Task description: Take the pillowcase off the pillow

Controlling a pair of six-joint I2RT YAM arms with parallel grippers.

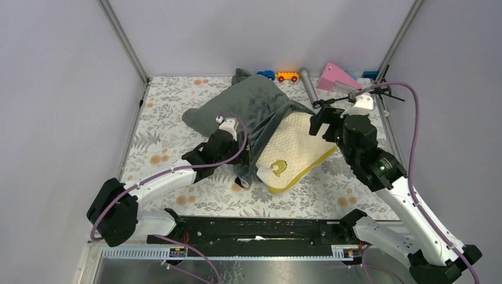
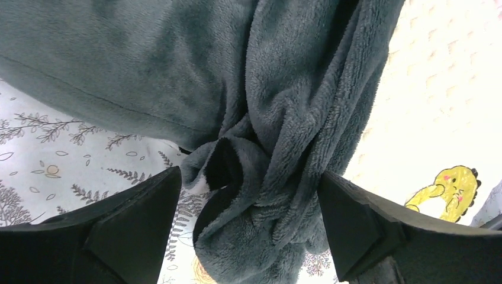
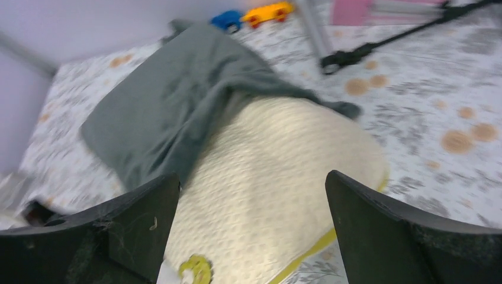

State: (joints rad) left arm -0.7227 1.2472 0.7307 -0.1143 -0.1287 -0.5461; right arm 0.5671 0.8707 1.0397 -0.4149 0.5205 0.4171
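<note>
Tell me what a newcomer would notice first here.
A cream pillow lies in the middle of the table, its near half bare, with a yellow band along one edge. The grey-green pillowcase covers its far half, bunched where the left gripper stands open around a fold. The right gripper hovers open above the pillow.
</note>
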